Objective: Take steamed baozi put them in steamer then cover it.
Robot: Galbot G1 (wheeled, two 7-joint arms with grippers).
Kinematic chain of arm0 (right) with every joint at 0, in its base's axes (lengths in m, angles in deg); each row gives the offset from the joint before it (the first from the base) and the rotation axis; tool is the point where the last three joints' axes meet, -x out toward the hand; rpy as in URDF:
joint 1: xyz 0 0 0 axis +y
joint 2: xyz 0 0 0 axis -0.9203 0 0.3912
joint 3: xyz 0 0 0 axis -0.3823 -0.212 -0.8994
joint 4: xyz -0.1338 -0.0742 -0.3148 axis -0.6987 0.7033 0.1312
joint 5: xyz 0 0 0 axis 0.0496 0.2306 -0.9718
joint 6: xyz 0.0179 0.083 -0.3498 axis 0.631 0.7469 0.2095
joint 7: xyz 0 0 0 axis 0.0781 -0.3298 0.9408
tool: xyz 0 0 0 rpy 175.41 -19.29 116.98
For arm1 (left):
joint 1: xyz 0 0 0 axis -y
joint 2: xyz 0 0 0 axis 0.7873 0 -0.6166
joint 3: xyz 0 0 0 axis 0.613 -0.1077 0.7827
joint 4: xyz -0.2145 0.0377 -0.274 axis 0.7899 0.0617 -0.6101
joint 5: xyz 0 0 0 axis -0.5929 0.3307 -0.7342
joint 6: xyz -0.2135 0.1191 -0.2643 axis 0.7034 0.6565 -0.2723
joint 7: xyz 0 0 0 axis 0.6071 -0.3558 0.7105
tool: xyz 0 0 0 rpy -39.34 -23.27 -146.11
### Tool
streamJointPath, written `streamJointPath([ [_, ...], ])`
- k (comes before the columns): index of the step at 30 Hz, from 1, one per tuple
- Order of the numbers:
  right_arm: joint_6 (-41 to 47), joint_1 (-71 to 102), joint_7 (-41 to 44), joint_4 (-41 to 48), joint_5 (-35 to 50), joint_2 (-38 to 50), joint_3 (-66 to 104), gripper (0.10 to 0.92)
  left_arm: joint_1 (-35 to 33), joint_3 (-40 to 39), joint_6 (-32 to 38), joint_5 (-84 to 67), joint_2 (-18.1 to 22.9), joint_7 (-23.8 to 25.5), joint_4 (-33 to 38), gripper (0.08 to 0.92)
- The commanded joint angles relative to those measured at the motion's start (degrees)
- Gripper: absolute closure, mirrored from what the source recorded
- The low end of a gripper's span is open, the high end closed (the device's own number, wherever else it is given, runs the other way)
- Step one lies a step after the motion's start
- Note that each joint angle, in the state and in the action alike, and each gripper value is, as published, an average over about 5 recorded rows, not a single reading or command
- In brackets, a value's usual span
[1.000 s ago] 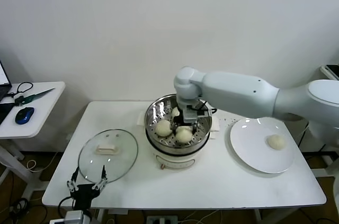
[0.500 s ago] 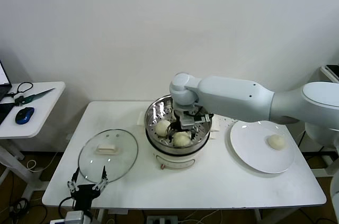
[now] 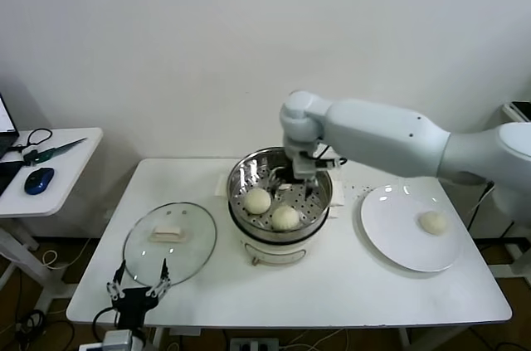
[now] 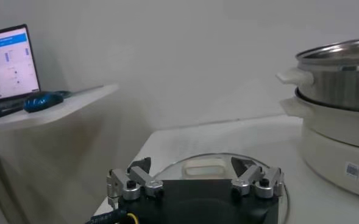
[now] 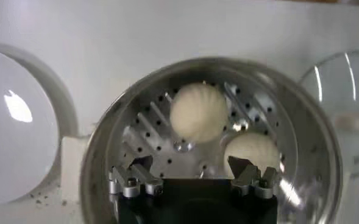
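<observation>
Wide open and holding nothing, that's my right gripper (image 3: 298, 184) hanging over the back part of the steamer (image 3: 280, 235), which sits about mid-desk. So what matters for my next reach is the last baozi (image 3: 431, 221), and it's off to my right, alone on the white plate (image 3: 390, 239) by the desk's right edge, well apart from the pot. It's a round bun, so no long axis to line up with, and my right arm is clearly the nearer one. Inside the steamer I can see two baozi (image 5: 198, 112) on the perforated tray from the wrist view, pale cream, smooth, one with faint pleats; the head view hints at a third tucked under my gripper but I can't say for sure. The cover (image 3: 169, 241) lies flat near the front-left corner, glass with its white handle up, and my left gripper (image 3: 136, 289) is parked just beside it at the front edge, fingers spread too, nothing in them.
</observation>
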Motion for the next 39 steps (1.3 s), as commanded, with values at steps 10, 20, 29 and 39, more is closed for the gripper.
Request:
streamJointPath([
  [10, 42.72, -3.2, -6.81, 5.18, 23.84, 22.71, -5.36, 0.203, 0.32, -0.72, -0.17, 0.23, -0.38, 0.44, 0.98, 0.177],
  [20, 37.29, 17.96, -3.55, 14.47, 10.39, 30.21, 14.33, 0.203, -0.56, -0.51, 0.09, 0.63, -0.09, 0.44, 1.13, 0.177],
  [29, 29.14, 30.84, -1.73, 27.22, -4.69, 27.17, 30.79, 0.203, -1.43, -0.26, -0.04, 1.41, 0.47, 0.26, 1.75, 0.177],
  [39, 26.99, 34.86, -1.69, 35.98, -8.69, 22.75, 37.63, 0.203, -1.51, -0.24, -0.1, 2.0, 0.9, 0.14, 1.42, 0.177],
])
